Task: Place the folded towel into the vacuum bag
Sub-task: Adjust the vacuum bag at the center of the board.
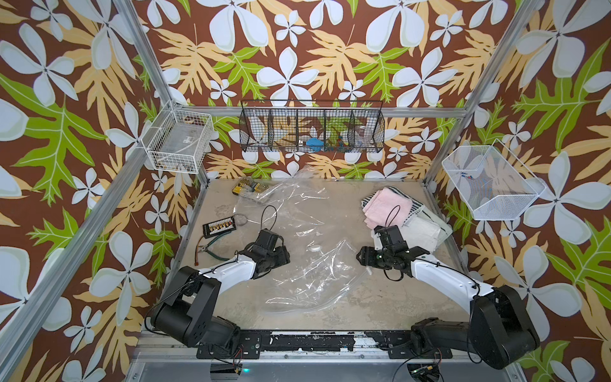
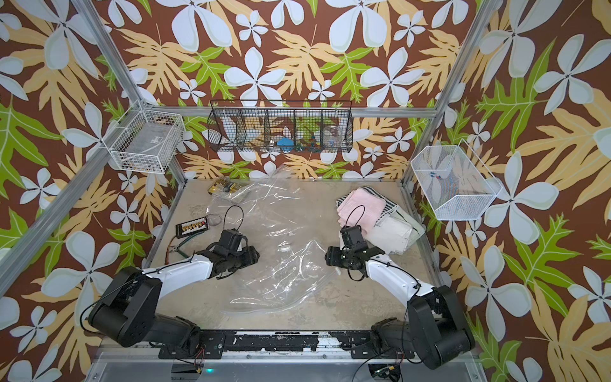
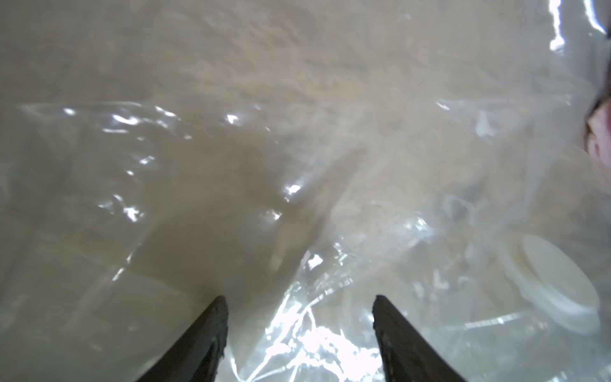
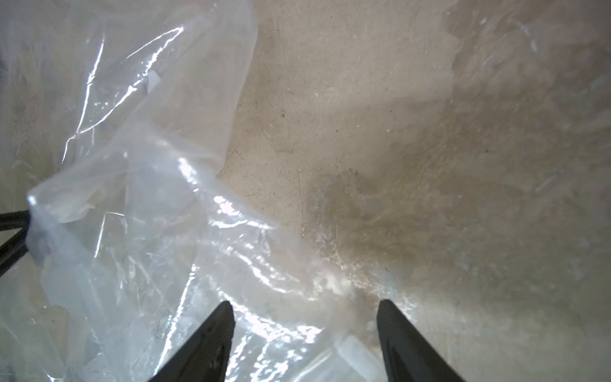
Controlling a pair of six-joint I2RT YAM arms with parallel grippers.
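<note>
Crinkly transparent vacuum bag (image 1: 297,228): left claw (image 3: 300,299) and right claw (image 4: 305,302) are held parted over its edges; pink folded towel (image 1: 388,206) is seen near it.

Floral wallpaper walls (image 1: 297,49); aluminium frame (image 1: 423,111); wire basket (image 1: 312,130); beige tabletop (image 1: 380,297).
</note>
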